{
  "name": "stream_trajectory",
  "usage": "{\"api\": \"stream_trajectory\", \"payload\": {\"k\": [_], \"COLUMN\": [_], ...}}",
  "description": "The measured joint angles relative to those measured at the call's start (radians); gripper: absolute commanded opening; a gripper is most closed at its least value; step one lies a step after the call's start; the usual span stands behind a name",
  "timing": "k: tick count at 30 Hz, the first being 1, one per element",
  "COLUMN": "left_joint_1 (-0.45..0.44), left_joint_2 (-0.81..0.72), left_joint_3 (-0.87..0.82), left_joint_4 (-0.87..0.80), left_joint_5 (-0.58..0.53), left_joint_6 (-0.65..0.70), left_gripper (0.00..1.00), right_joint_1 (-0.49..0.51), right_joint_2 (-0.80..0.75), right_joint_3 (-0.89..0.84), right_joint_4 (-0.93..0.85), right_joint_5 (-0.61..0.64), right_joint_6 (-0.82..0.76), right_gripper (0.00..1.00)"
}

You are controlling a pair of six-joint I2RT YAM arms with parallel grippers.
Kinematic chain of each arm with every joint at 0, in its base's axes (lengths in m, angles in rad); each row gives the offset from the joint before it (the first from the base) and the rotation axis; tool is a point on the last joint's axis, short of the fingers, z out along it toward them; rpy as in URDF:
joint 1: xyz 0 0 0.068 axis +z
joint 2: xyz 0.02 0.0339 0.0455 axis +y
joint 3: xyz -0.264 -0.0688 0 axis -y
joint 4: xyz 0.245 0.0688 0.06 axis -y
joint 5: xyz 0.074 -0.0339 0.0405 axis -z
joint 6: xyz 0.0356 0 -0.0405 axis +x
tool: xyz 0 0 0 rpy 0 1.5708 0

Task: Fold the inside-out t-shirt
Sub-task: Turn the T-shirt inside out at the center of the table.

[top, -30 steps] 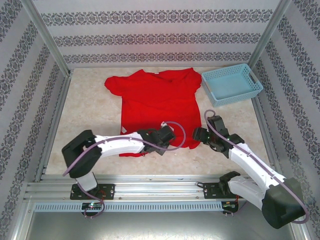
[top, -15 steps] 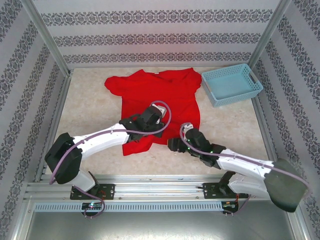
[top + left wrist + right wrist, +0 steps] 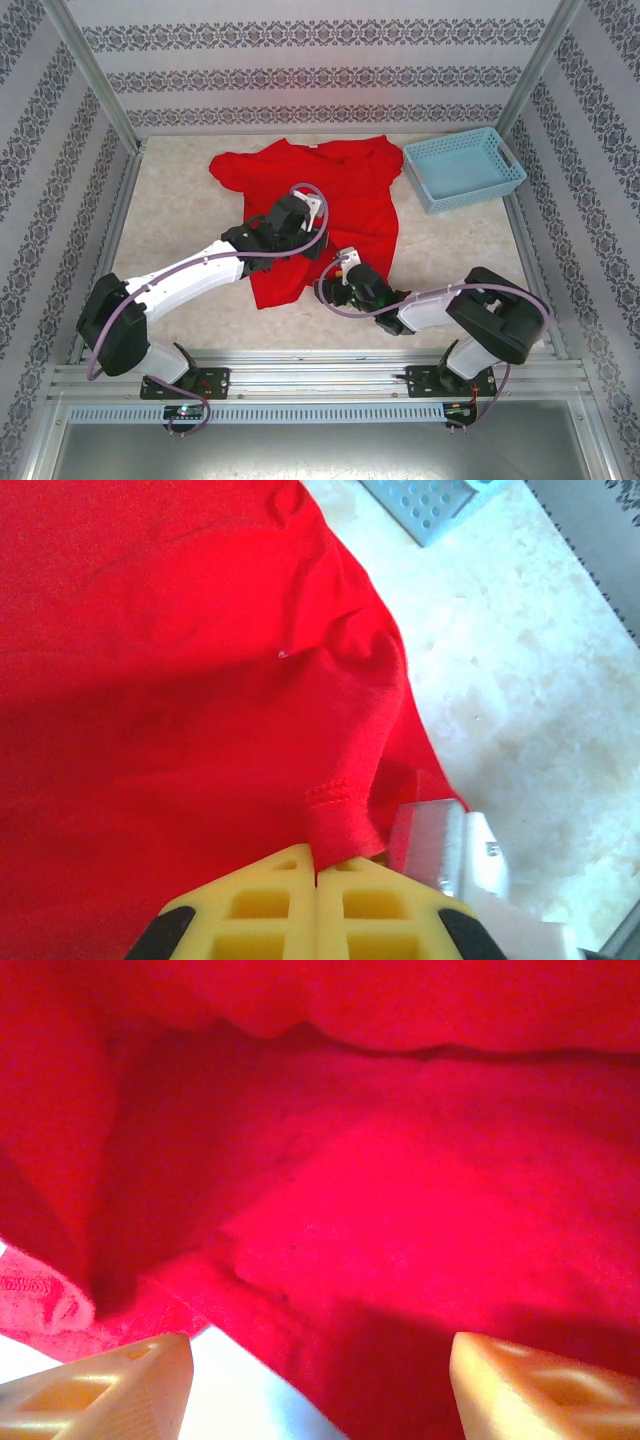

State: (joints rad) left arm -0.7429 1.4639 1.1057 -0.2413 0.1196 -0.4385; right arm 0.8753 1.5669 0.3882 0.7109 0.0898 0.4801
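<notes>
Left end effector point(image 3: 318, 872) is clamped tight on a pinch of stitched hem, holding it over the middle of the inside-out t-shirt point(image 3: 320, 185). The shirt lies spread across the middle of the tabletop point(image 3: 175, 235), collar toward the far edge. One sleeve reaches close to the light blue basket point(image 3: 462, 197) in the far right corner. My right end effector point(image 3: 320, 1365) sits low at the shirt's near edge, jaws well apart, with red cloth just ahead of them. Whether that cloth actually touches the jaws is hard to say. Up close it's one wash of red.
</notes>
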Motion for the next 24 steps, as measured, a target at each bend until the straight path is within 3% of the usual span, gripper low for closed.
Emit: {"api": "stream_trajectory", "payload": {"k": [13,24], "left_joint_1": [0.012,0.012], "left_joint_2": [-0.03,-0.079], "left_joint_3": [0.066,0.097], "left_joint_4": [-0.005,-0.046], "left_joint_5": [0.048,0.063], "left_joint_6": [0.0,0.02], "left_gripper": [0.0,0.0], "right_joint_1": [0.011,-0.033], "right_joint_2": [0.138,0.187], "right_joint_3": [0.134,0.243], "right_joint_4": [0.04,-0.074], "right_joint_5": [0.108,0.222], "right_joint_6": [-0.156,-0.259], "right_gripper": [0.69,0.71]}}
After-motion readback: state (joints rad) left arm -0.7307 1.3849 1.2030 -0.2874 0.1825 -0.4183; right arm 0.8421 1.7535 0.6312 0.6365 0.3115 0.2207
